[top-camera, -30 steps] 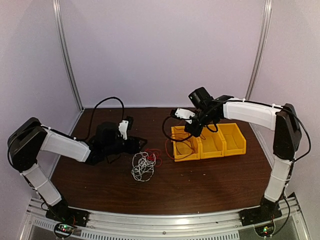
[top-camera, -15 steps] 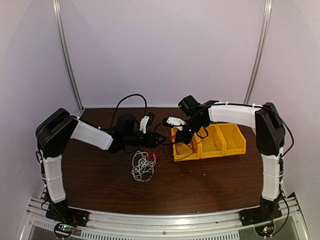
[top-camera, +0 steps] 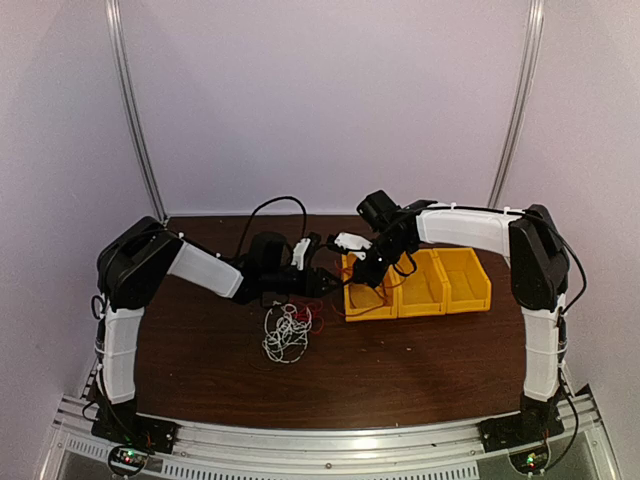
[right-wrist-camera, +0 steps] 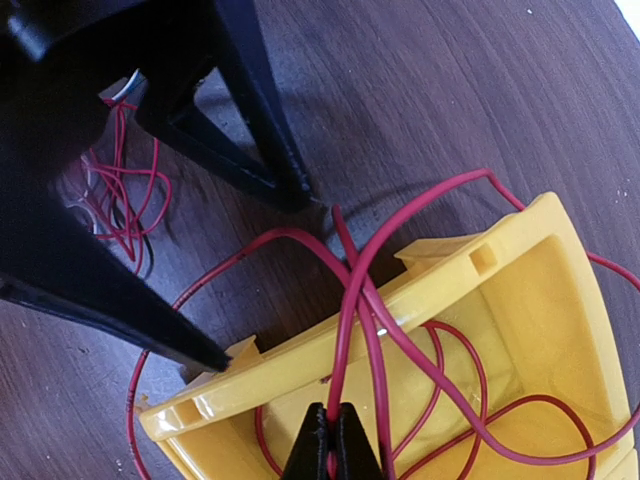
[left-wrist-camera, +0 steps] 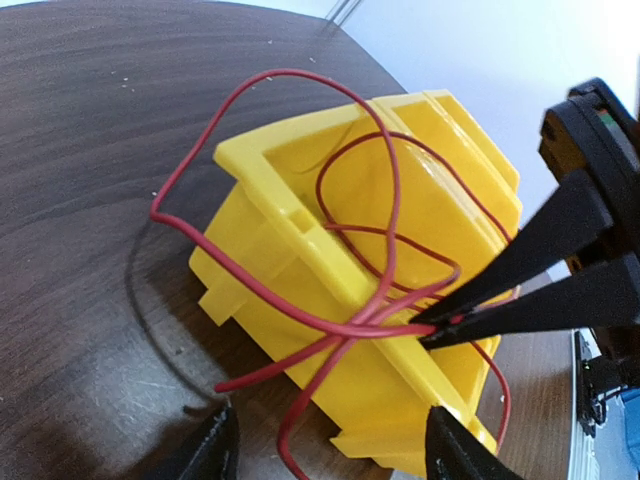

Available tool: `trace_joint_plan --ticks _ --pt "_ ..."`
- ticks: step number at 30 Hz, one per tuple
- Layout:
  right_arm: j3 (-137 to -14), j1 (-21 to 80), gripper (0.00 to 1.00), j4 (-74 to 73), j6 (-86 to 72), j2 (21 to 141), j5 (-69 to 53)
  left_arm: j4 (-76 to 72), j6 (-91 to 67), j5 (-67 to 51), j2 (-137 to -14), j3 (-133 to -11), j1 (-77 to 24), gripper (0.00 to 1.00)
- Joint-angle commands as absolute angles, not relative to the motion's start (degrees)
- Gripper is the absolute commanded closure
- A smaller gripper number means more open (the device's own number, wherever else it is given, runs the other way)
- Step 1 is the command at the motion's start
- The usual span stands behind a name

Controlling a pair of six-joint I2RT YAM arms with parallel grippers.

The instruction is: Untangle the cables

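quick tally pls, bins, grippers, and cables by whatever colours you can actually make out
yellow bins: 3
red cables: 2
white cable: 1
left gripper, right gripper: 2
total: 8

Btm edge cuts off left gripper (left-wrist-camera: 330,412) & red cable (left-wrist-camera: 365,322) — cable clump (top-camera: 287,332) from top: too small to tell strands apart.

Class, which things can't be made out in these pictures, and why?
- Black wire: top view, too thin against the dark table.
- Part of a red wire: left wrist view, cut off by the bottom edge.
- Whether red wire is free of the white wire: top view too small; right wrist view, left hand covers it.
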State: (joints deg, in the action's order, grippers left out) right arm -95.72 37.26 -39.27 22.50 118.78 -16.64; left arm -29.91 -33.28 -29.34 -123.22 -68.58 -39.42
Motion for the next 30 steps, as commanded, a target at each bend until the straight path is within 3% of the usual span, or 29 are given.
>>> trace_joint_plan --ticks 1,5,13,20,25,28,29,30 --pt "-94.39 37.26 1.0 -40.36 22.13 116.97 -15.99 -32.85 -34.57 -26.03 -126.19 -71.76 -39.03 0.35" --pt "-93.79 37.35 1.0 -39.92 21.99 117.06 -16.24 -40.76 -39.29 -34.16 -129.28 -73.68 -38.43 0.36" --pt "-93.91 37.33 1.0 -39.81 21.96 116.55 -16.47 -61.63 -50.51 -39.36 -131.07 -71.13 -37.93 0.54" --pt "-93.64 36.93 0.99 -38.84 21.59 115.33 -17.09 -59.34 -52.03 -39.6 -133.19 -76.08 -37.79 0.82" --pt "-94.31 36.32 0.69 -40.91 23.72 111.85 -16.56 -57.92 -51.95 -38.74 -131.68 -75.4 -37.79 1.0" --pt "-92.31 36.35 0.55 -39.63 27.57 108.45 -13.8 -56.95 -51.09 -38.28 -129.4 -73.48 -37.75 1.0" --pt "-91.31 36.36 0.49 -38.64 29.21 107.54 -13.24 -56.47 -50.88 -38.02 -128.37 -72.64 -37.67 0.97" --pt "-90.58 36.42 0.45 -38.23 30.85 107.2 -13.16 -55.72 -50.4 -37.57 -127.33 -71.74 -37.58 0.87"
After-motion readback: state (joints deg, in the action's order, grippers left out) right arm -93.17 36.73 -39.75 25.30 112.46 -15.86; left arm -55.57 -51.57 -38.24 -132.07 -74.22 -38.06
